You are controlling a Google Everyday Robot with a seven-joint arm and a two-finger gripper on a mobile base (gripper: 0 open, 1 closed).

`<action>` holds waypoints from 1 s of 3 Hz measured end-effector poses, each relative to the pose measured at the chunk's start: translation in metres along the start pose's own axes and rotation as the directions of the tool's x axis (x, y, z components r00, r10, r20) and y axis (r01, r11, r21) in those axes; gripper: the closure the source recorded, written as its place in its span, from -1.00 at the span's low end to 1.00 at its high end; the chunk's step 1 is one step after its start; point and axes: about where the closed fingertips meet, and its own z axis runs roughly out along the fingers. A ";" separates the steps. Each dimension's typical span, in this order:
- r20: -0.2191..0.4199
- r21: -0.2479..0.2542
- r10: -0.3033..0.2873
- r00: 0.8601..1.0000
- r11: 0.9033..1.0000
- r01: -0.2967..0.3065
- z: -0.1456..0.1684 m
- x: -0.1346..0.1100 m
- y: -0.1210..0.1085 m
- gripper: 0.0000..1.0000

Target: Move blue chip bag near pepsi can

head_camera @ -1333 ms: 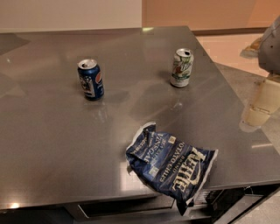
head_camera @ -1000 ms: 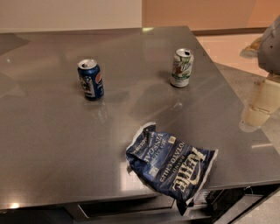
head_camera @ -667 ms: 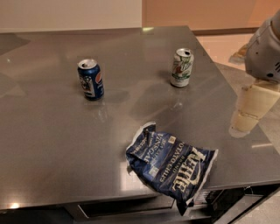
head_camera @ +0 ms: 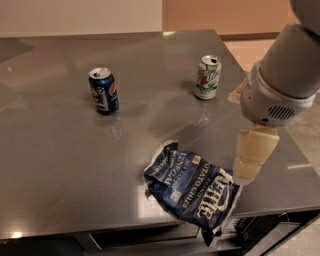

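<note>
Spanning the frame: grey table (head_camera: 60, 165), tan wall (head_camera: 225, 15) behind. Bag (head_camera: 192, 192) lies crumpled at the near edge, well apart from the pepsi can (head_camera: 104, 91). Arm (head_camera: 285, 75) enters from the right, gripper (head_camera: 247, 170) pointing down just beside the bag; it's open.

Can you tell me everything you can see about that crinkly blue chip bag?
The blue chip bag is dark navy and shiny like foil, with white lettering and pale silvery edges. It is crumpled and lies flat on the grey table near the front edge, and its lower corner seems to stick out past that edge. The pepsi can stands well apart from it, farther back on the left. The gripper hangs at the bag's right edge. I cannot tell whether it touches the bag.
</note>
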 end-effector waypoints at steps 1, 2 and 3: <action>-0.008 -0.045 -0.032 0.999 0.998 0.031 0.027 -0.012 0.012 -1.00; -0.016 -0.068 -0.047 0.999 0.997 0.046 0.049 -0.018 0.019 -1.00; -0.017 -0.093 -0.047 0.999 0.995 0.045 0.064 -0.021 0.023 -1.00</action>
